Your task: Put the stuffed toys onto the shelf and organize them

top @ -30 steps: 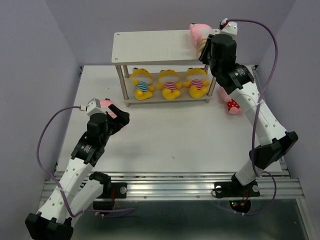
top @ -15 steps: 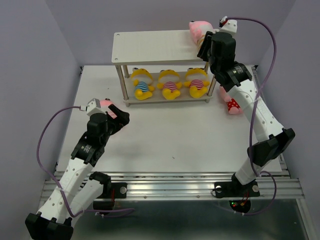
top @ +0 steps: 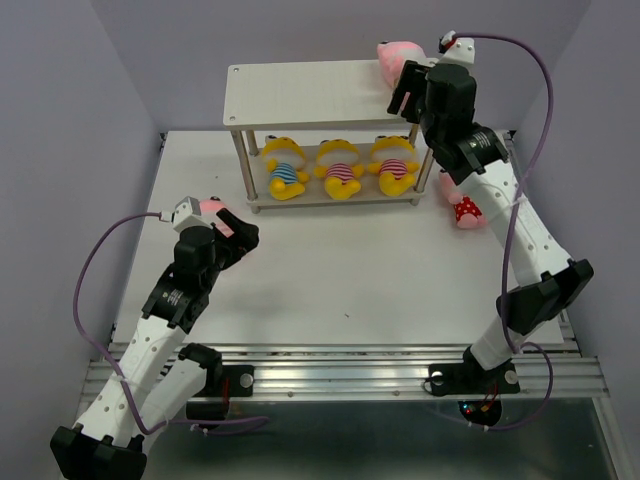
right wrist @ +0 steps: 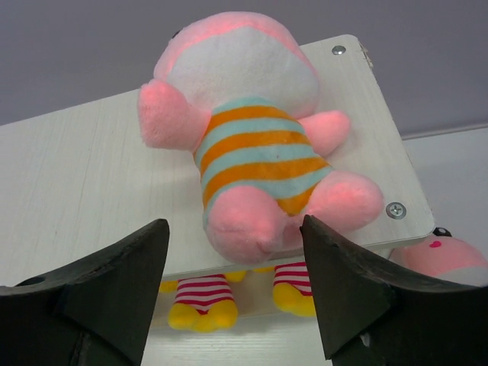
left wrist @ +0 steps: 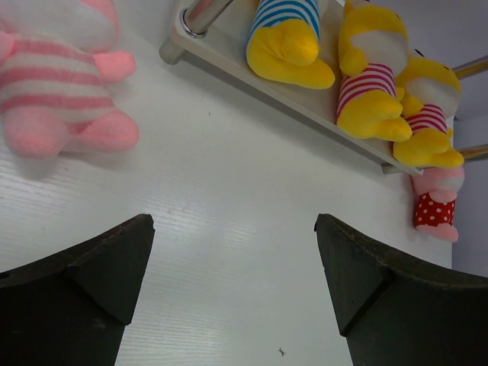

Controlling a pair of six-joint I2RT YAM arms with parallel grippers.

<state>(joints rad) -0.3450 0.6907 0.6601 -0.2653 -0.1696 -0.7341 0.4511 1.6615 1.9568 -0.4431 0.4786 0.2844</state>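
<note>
3 toys (top: 338, 167) line the shelf's (top: 280, 95) lower board (top: 330, 201); another toy (right wrist: 255, 152) lies on its top board (right wrist: 76, 191), right end.

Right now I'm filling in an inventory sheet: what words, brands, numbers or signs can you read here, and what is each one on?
No text can be read anywhere.
The stuffed toys show only stripes and dots, no lettering.
The shelf has blank boards.
The left arm has a small pale mark, too small to read.

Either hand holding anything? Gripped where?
Nothing held: right hand is open at the feet of the pink plush doll in orange-teal stripes lying on the shelf's top board; left hand open, empty.
</note>
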